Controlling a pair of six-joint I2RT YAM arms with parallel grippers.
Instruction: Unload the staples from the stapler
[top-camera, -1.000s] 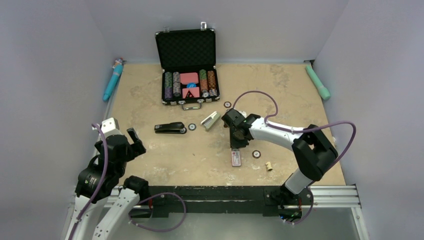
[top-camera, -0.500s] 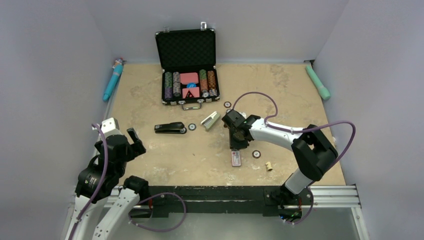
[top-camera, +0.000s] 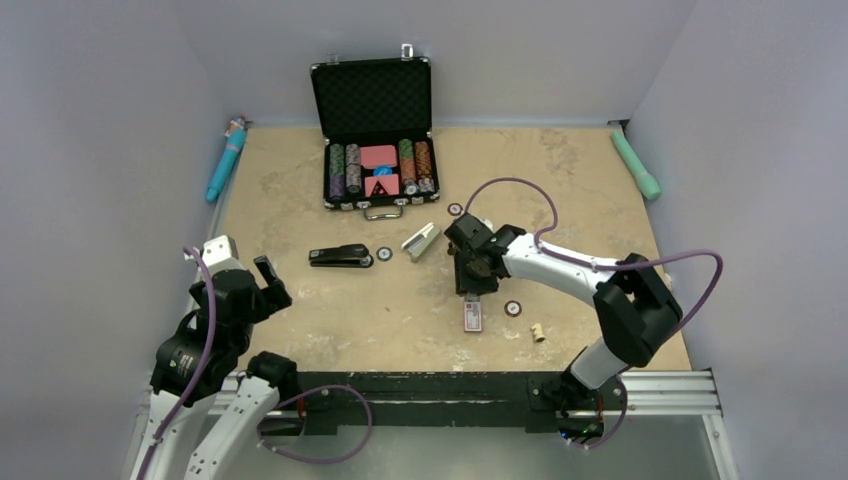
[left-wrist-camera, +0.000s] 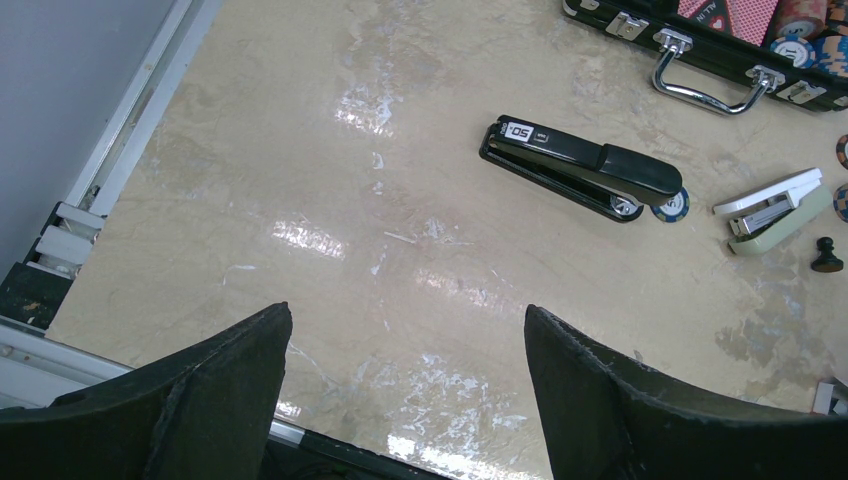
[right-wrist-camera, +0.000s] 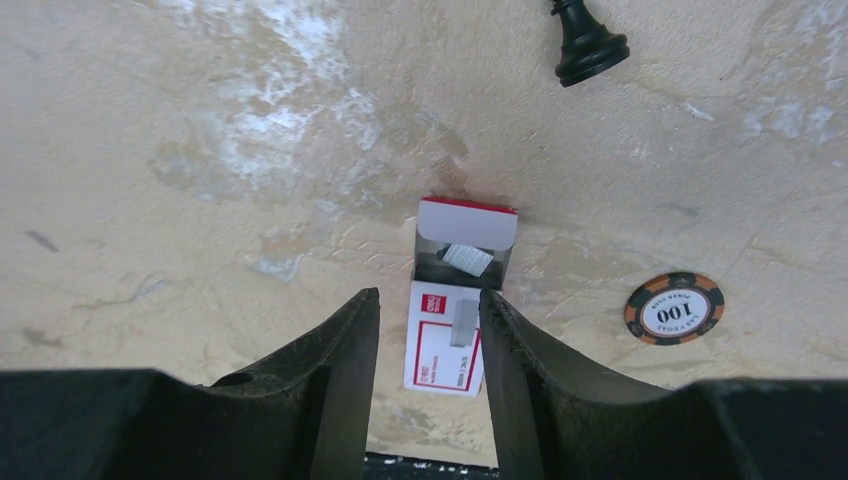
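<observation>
Staples (right-wrist-camera: 463, 322) lay as a grey strip on the box (right-wrist-camera: 432, 356) label between the parted fingers of the right gripper (right-wrist-camera: 428, 296), which pinched nothing and should lift straight up without brushing them, while the left gripper (left-wrist-camera: 405, 322) hung spread wide, empty.

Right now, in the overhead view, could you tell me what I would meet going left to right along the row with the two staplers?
Long black stapler → small round dark-rimmed poker chip → pale green-and-white stapler.
</observation>
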